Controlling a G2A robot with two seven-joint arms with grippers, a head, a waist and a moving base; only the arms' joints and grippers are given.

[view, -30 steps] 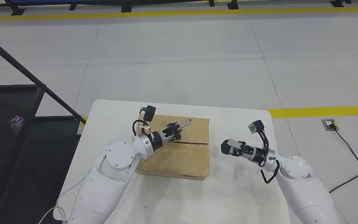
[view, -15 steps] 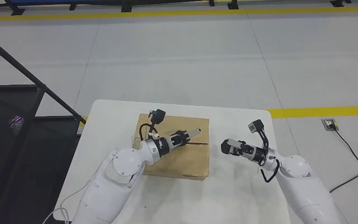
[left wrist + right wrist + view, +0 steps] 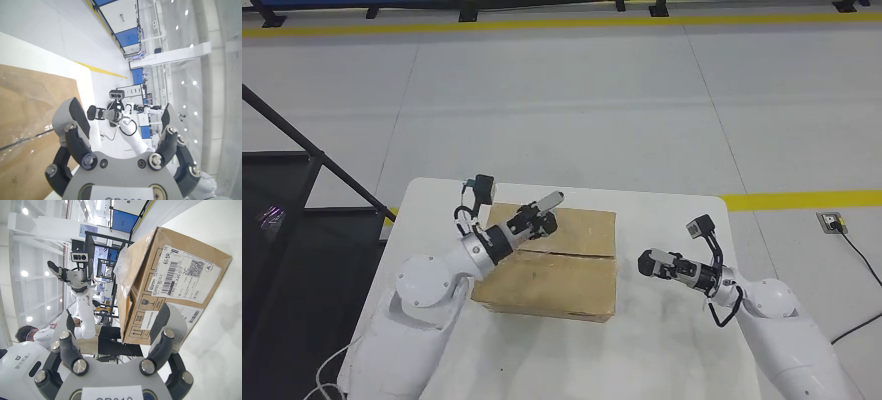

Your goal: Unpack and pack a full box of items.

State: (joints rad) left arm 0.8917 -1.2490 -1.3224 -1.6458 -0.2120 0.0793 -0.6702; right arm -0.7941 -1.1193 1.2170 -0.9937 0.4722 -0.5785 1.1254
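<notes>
The left arm (image 3: 427, 285) and the right arm (image 3: 767, 300) have smooth, rounded white shells, with thin black cables near the wrists. The left gripper (image 3: 122, 107) and the right gripper (image 3: 115, 311) each have a grey plate with silver screws, black links, and grey fingers (image 3: 77, 113) with black pads.
</notes>
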